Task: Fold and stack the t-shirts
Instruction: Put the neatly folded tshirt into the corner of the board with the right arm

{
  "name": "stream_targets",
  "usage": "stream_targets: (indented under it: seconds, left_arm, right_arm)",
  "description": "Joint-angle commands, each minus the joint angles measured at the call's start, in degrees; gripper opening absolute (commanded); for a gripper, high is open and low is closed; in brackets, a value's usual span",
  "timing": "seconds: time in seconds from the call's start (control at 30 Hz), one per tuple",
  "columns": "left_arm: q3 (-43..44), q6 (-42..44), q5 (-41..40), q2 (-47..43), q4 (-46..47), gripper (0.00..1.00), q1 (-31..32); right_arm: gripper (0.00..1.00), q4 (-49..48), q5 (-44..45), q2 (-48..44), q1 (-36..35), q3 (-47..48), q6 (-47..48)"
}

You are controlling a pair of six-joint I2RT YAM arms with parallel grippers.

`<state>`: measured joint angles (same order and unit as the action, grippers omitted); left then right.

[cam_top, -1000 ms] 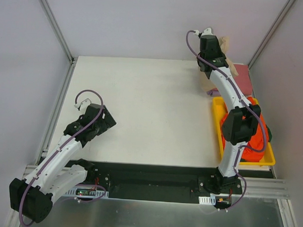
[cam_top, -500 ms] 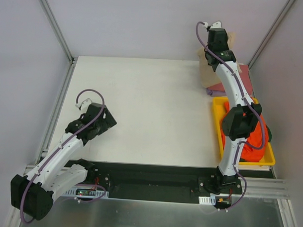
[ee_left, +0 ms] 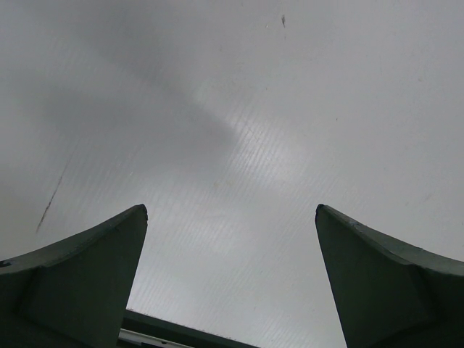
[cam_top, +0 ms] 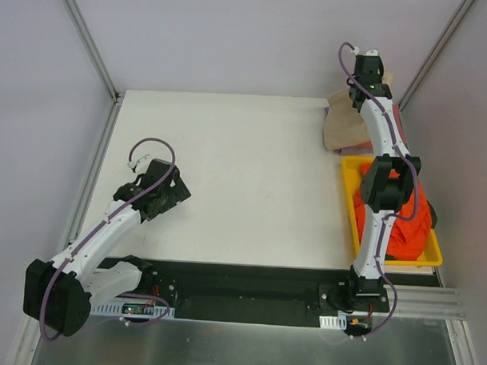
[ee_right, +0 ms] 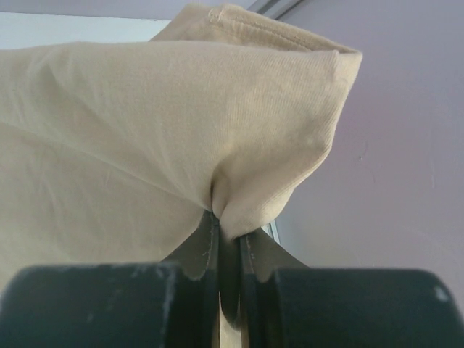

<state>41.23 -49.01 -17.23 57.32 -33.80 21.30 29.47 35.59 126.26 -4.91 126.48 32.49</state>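
My right gripper point(cam_top: 370, 89) is at the far right corner, shut on a pinched fold of the tan t-shirt point(ee_right: 167, 116). The jaws are pressed together on the cloth point(ee_right: 228, 217). In the top view the tan t-shirt point(cam_top: 340, 126) hangs and spreads over a dusty pink-red t-shirt point(cam_top: 400, 124) lying at the back right. A thin strip of pinkish-lavender cloth point(cam_top: 355, 149) shows under its near edge. The bright orange-red t-shirt point(cam_top: 410, 224) is bunched in the yellow tray point(cam_top: 350, 166). My left gripper point(cam_top: 169, 193) is open and empty over the bare table point(ee_left: 230, 217).
The enclosure's side walls and corner posts point(cam_top: 428, 61) stand close to my right gripper. The yellow tray sits along the right edge of the white table point(cam_top: 244, 166). A black rail point(cam_top: 248, 283) runs along the near edge.
My right gripper has moved right and down, carrying the tan t-shirt with it over the pink-red one. My left arm has shifted slightly.
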Motion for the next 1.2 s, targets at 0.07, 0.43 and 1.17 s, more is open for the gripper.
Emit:
stream_targets:
  seconds: [0.07,0.43,1.17]
  left_arm:
    - [3.15,-0.38,-1.66,2.09,-1.70,0.99,-0.21]
    - [4.56,-1.08,-1.66,4.73,-1.97,0.99,-0.29]
    - [7.98,-0.91,-0.61,10.36,-2.85,0.99,-0.29]
  right_arm:
    - [0.00,-2.58,-6.14,1.44,4.73,4.57,-4.01]
    - [0.00,-4.07,-11.07,7.16,10.00,7.38,-6.03]
    - [0.99,-15.42,-18.89,14.46,12.90,10.81,-8.31]
